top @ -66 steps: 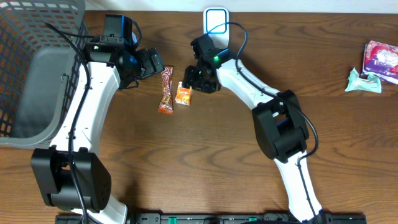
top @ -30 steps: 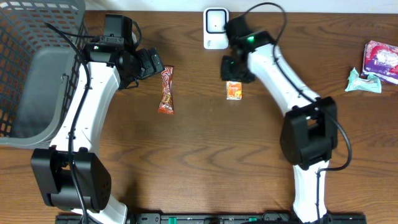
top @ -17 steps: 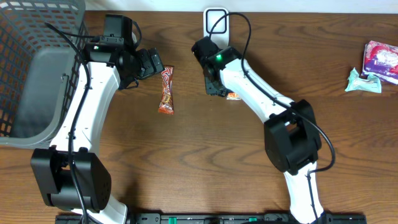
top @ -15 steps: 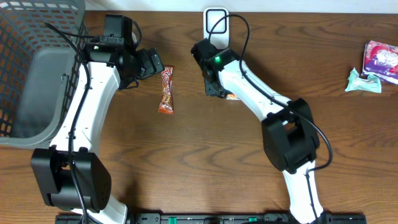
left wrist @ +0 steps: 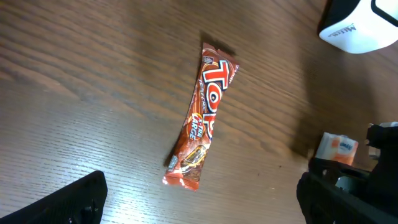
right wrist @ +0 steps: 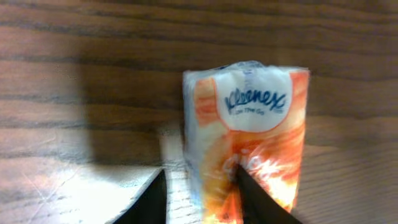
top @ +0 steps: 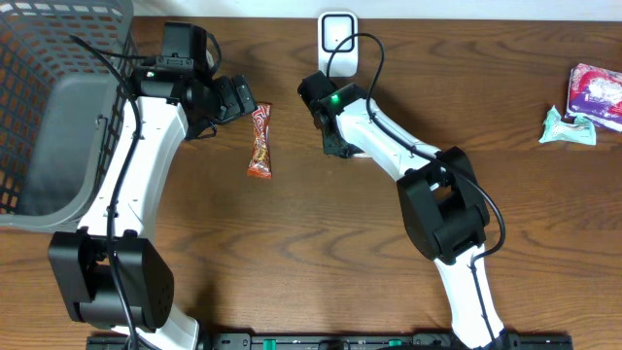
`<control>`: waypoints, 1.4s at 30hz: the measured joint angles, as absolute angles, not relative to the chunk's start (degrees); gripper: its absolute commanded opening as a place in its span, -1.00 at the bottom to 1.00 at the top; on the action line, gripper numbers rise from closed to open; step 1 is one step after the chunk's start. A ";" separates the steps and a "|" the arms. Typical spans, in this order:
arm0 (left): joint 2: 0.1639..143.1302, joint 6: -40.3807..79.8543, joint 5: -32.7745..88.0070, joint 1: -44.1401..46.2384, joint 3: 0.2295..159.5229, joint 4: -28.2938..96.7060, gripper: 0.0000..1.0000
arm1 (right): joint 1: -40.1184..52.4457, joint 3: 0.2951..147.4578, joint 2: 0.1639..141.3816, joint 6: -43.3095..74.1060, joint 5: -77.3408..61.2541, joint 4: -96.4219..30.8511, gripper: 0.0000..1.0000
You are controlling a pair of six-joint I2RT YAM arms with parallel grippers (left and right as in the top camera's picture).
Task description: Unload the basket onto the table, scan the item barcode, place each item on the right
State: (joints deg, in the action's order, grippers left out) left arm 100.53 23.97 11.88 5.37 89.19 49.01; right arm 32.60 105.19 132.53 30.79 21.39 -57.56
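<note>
The right claw (right wrist: pixel 202 199) hangs part-open over the tissue pack (right wrist: pixel 249 124) (left claw (top: pixel 245 100) gapes wide). Closing off-centre could skid it across the desk (top: pixel 292 253)

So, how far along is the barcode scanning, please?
Done: nothing visibly; no item shows in the basket. In hand: the right tool is down over the Kleenex pack near the scanner, grip unclear. Still to do: showing its barcode, then the candy bar by the open left tool, plus the purple pack and teal packet far right.
</note>
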 measured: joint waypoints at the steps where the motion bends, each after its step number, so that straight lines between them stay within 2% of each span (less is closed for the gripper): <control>1: 100.53 23.97 11.88 5.37 89.19 49.01 0.95 | 32.58 105.19 132.55 30.83 21.96 -57.54 -0.10; 5: 100.53 23.97 11.88 5.37 89.19 49.01 0.96 | 32.40 105.12 132.60 30.61 23.99 -55.81 -0.10; 17: 100.53 23.97 11.88 5.37 89.19 49.01 0.96 | 30.83 104.77 132.62 30.55 25.41 -54.68 -0.39; 21: 100.53 23.97 11.88 5.37 89.19 49.01 0.96 | 30.83 103.11 132.62 30.46 26.02 -53.25 -0.70; 23: 100.53 23.97 11.88 5.37 89.19 49.01 0.96 | 30.92 102.26 132.57 30.13 27.07 -52.38 -0.98; 30: 100.53 23.97 11.88 5.37 89.19 49.01 0.96 | 30.98 101.60 131.96 30.35 27.70 -51.81 -0.98; 34: 100.53 23.97 11.88 5.37 89.19 49.01 0.96 | 30.26 103.77 131.96 29.39 23.16 -53.58 -0.98; 42: 100.53 23.97 11.88 5.37 89.19 49.01 0.96 | 24.40 111.20 131.94 21.98 -5.26 -52.99 -0.98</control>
